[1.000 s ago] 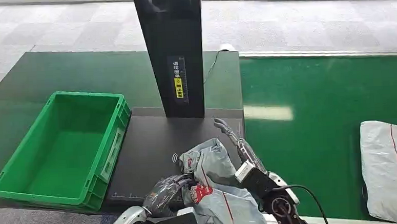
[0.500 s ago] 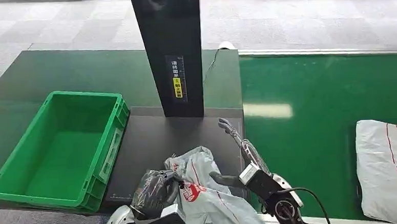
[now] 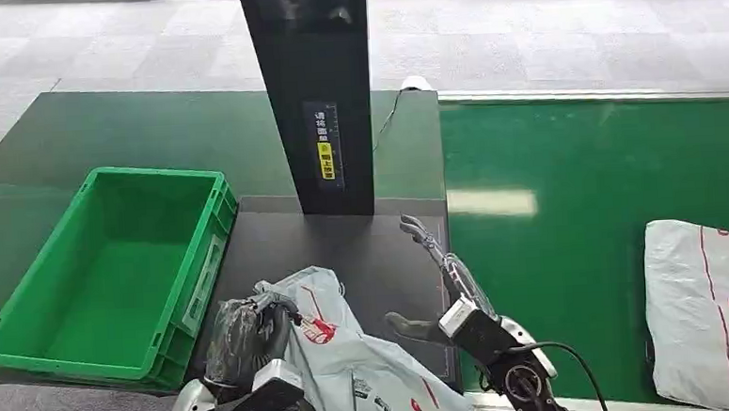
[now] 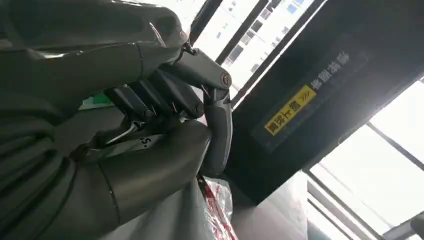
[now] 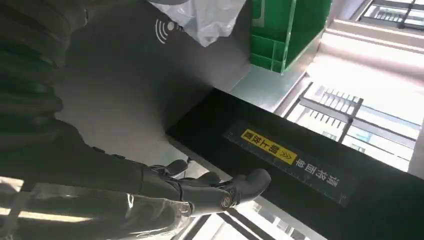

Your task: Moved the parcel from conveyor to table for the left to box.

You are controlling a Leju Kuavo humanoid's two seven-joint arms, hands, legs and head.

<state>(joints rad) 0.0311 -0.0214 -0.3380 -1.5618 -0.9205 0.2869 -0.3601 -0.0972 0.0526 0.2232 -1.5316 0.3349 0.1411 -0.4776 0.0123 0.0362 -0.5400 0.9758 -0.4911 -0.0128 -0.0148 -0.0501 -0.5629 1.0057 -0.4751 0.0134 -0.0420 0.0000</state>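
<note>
The left hand (image 3: pixel 247 336) has its fingers (image 4: pixel 165 95) curled tight around the parcel (image 3: pixel 350 357), which is held above the dark surface (image 3: pixel 382 252) beside the green box (image 3: pixel 110 275). The right hand (image 3: pixel 436 286) has its fingers spread, holding nothing. Since a second ago the left hand and parcel have shifted toward the box.

Parcel-sorting or logistics station, indoor. Evidence: wide green conveyor belt (image 3: pixel 568 204) with pale metal edge rail, a white plastic courier bag with red print (image 3: pixel 710 310) lying on it. Beside the belt, a dark table (image 3: pixel 150 132) carrying an empty green plastic tote crate (image 3: pixel 110 275). Tall black scanner column (image 3: pixel 312 86) with yellow label stands on a flat black scan pad (image 3: pixel 344 249) with a wireless symbol. Grey carpet-tile floor (image 3: pixel 98 40) behind.
</note>
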